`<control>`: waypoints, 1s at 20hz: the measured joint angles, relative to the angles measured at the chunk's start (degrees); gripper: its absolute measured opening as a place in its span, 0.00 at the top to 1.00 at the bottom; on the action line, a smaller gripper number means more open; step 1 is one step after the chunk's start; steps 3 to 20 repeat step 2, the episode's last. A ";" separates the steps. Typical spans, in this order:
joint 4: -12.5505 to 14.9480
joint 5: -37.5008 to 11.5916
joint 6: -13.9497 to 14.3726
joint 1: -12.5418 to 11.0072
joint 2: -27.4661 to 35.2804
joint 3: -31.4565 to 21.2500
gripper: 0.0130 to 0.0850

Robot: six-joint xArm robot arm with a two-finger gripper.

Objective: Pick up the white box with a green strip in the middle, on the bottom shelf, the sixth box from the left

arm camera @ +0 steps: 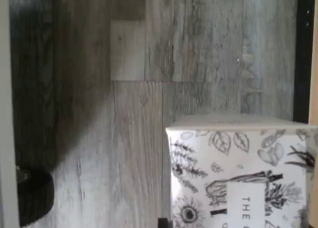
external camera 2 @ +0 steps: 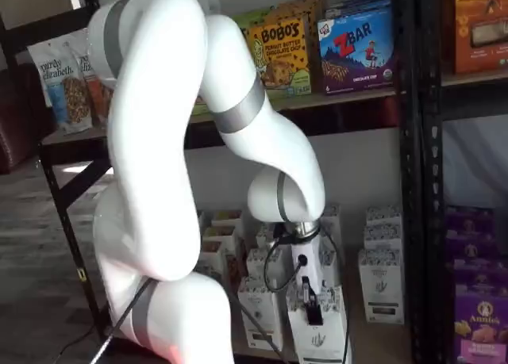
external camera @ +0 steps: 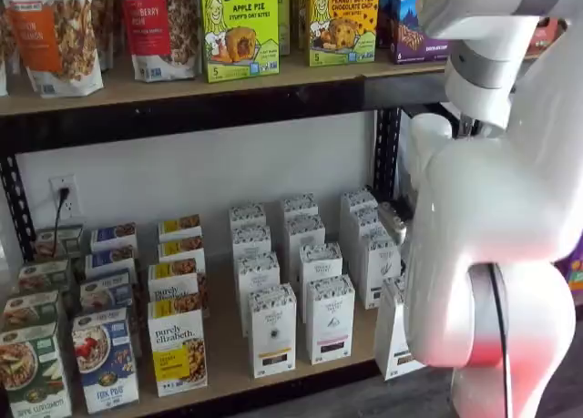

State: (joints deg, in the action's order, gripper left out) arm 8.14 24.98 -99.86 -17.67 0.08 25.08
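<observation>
The white arm (external camera 2: 171, 142), smooth and glossy with grey joint bands, fills much of both shelf views and bends down to the bottom shelf (external camera: 228, 350), a pale tan wooden board edged with black metal. At its end the tool (external camera 2: 312, 310) has its black fingers closed on the top of the white box (external camera 2: 319, 336), gripping it; the box hangs directly under the fingers at the front edge of the shelf, tilted and pulled forward of the rows behind it. In a shelf view the same carton (external camera: 393, 331) leans outward just beside the arm's base. It is a tall, narrow cardboard carton, matte white, with a small dark emblem low on its front; in the wrist view (arm camera: 243, 173) its top band carries fine black line drawings of leaves, sprigs and a sunflower, above grey wood-grain floor planks (arm camera: 149, 114). Behind and to the side of the tool stand rows of similar white cartons (external camera: 330, 316).
</observation>
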 joint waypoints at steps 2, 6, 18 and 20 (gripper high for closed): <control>-1.12 2.85 -1.01 0.11 -3.61 -0.97 0.44; -1.12 2.85 -1.01 0.11 -3.61 -0.97 0.44; -1.12 2.85 -1.01 0.11 -3.61 -0.97 0.44; -1.12 2.85 -1.01 0.11 -3.61 -0.97 0.44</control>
